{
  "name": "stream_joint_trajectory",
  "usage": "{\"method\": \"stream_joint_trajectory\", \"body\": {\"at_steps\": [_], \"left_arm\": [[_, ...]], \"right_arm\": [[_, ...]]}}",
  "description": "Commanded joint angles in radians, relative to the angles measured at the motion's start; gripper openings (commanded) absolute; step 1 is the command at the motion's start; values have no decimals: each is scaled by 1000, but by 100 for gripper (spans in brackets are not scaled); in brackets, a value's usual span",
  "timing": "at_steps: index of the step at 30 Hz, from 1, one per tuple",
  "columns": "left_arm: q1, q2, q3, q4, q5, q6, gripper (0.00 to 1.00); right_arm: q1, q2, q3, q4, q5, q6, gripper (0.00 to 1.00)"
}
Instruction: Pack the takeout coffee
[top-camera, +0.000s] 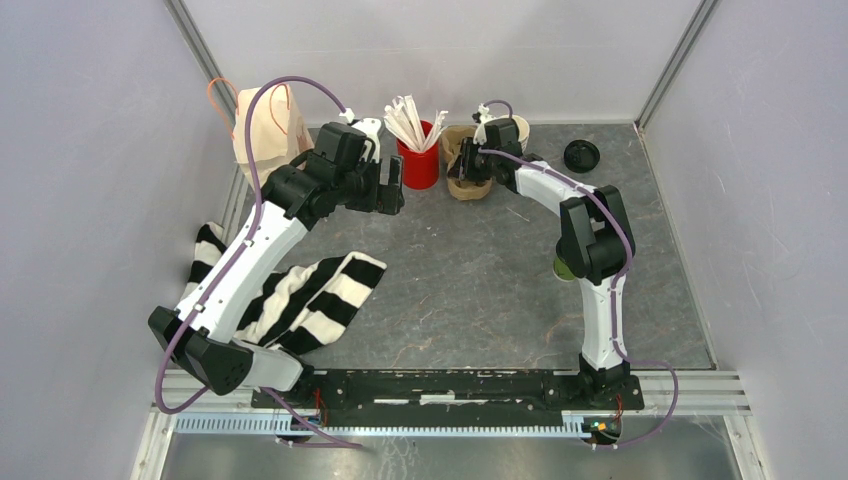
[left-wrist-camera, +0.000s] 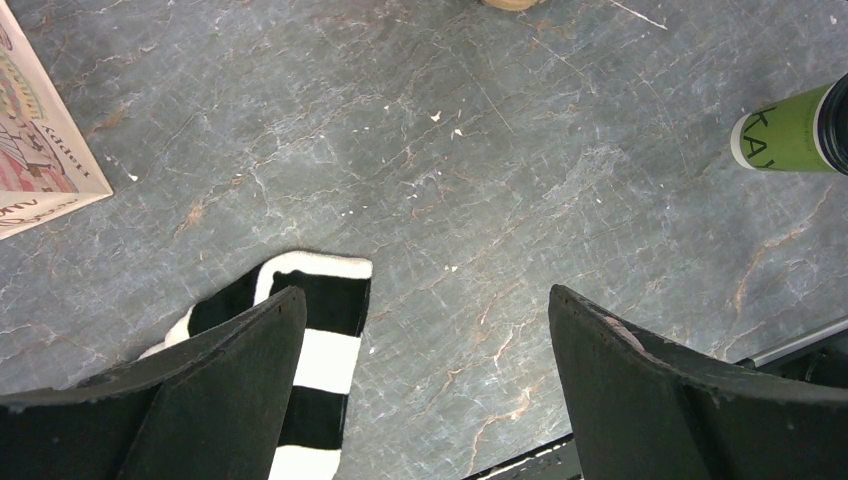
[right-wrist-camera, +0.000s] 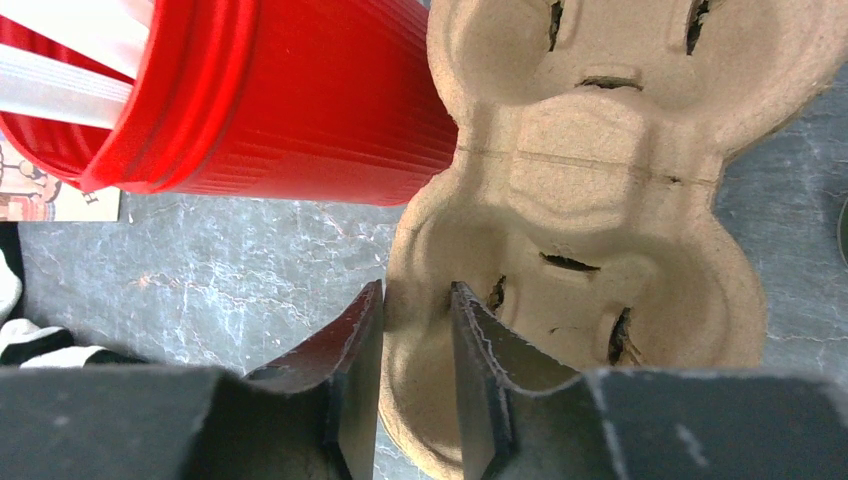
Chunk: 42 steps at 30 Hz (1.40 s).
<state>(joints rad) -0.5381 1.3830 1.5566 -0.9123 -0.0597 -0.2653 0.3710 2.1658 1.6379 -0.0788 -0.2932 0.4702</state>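
Right gripper (right-wrist-camera: 415, 292): fingers pinched together on the near rim of a brown moulded-pulp cup carrier (right-wrist-camera: 590, 200), just beside a red ribbed plastic cup (right-wrist-camera: 300, 110)
Left gripper (left-wrist-camera: 425, 300): fingers wide apart, holding nothing, above bare table behind a black-and-white striped cloth (left-wrist-camera: 320, 350)
Small green paper cup with black plastic lid (left-wrist-camera: 785, 135): on the grey stone-patterned table (left-wrist-camera: 450, 180) by the right arm's elbow, well apart from the carrier

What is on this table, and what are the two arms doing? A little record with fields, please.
takeout coffee: on the table, lid on, in no gripper
cup carrier: brown pulp, wells in view empty
left gripper: open, empty, above the table
right gripper: shut on the cup carrier's rim
red cup: beside the carrier, holding white sticks
paper bag: back left
striped cloth: front left
black lid: loose, back right
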Motion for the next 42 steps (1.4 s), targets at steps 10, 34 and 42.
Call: {"method": "stream_joint_trajectory", "body": {"at_steps": [10, 34, 42], "left_arm": [[9, -1, 32, 6, 0, 64, 97], [9, -19, -5, 25, 54, 34, 97], [9, -24, 3, 25, 55, 35, 96]], "right_arm": [[-2, -91, -10, -11, 36, -12, 18], [106, -317, -135, -260, 365, -134, 8], [151, -266, -46, -383, 480, -216, 8]]}}
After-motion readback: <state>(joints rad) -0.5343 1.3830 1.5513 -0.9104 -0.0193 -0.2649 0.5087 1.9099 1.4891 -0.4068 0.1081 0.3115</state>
